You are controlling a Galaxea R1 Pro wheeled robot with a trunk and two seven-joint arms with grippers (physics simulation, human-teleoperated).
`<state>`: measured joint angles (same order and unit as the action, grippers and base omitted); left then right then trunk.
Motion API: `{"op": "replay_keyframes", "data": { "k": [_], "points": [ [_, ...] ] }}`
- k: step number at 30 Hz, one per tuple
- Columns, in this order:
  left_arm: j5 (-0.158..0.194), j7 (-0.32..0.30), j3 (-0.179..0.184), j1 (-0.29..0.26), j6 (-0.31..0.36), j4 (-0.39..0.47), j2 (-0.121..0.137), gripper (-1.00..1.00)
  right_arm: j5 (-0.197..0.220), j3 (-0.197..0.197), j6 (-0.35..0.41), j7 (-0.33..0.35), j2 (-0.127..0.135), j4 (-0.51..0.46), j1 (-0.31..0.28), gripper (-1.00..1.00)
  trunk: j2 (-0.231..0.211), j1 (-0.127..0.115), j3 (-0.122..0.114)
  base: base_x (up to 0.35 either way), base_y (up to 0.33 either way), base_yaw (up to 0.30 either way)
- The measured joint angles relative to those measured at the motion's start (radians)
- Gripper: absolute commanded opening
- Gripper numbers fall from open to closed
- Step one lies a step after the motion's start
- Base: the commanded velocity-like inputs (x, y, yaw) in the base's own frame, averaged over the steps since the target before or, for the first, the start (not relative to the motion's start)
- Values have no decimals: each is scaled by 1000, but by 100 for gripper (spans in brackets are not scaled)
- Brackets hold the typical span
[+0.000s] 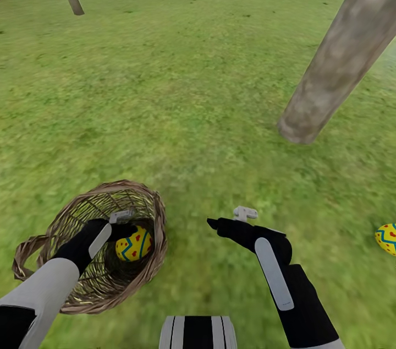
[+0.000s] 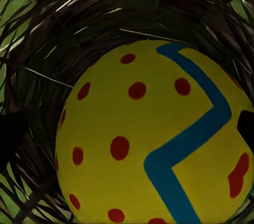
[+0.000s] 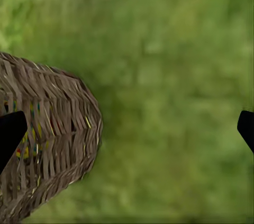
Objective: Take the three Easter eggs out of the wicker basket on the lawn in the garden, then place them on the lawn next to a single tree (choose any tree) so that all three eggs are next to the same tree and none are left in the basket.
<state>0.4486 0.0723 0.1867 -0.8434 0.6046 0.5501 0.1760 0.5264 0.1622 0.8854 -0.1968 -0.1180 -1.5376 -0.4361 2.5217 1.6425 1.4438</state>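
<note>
- My left claw (image 1: 124, 223) is down inside the basket (image 1: 66, 217), poised over the egg (image 1: 133, 243). In the left wrist view the egg (image 2: 153, 134) is large between the two dark finger tips (image 2: 9, 134), which stand apart at either side; I judge them not yet clamped, though contact at the pads cannot be confirmed.
- The basket lies tipped on the lawn (image 1: 192, 90) with its mouth facing up toward me, so I can reach in from above.
- This egg rests on the inner wall of the basket. Its long axis appears to run roughly across the head view, tilted; which end is the narrow one I cannot tell. The blue zigzag band crosses that axis.
- My right claw (image 1: 231, 219) hangs empty just above the grass beside the basket, fingers apart. The right wrist view shows the basket's woven side (image 3: 47, 144) near one finger tip (image 3: 10, 134).
- A second egg (image 1: 387, 239) lies on the lawn at the right edge, cut off by the frame; its axis cannot be read.
- Farther off stands the tree (image 1: 341, 57). That egg is near it, which I judge to be the drop zone.
</note>
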Motion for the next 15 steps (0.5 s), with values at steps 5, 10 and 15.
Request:
{"op": "replay_keyframes", "data": {
  "k": [5,10,15],
  "points": [
    [0,-8,0,0,0,0,1,100,0,0,0,-1,0,0,1,100,0,0,0,0,0,0],
    [4,-36,-1,0,1,-1,2,100,0,0,0,0,0,0,1,100,0,0,0,0,0,0],
    [8,-68,0,0,1,-1,4,100,0,0,0,0,0,0,1,100,0,0,0,0,0,0]
  ]
}}
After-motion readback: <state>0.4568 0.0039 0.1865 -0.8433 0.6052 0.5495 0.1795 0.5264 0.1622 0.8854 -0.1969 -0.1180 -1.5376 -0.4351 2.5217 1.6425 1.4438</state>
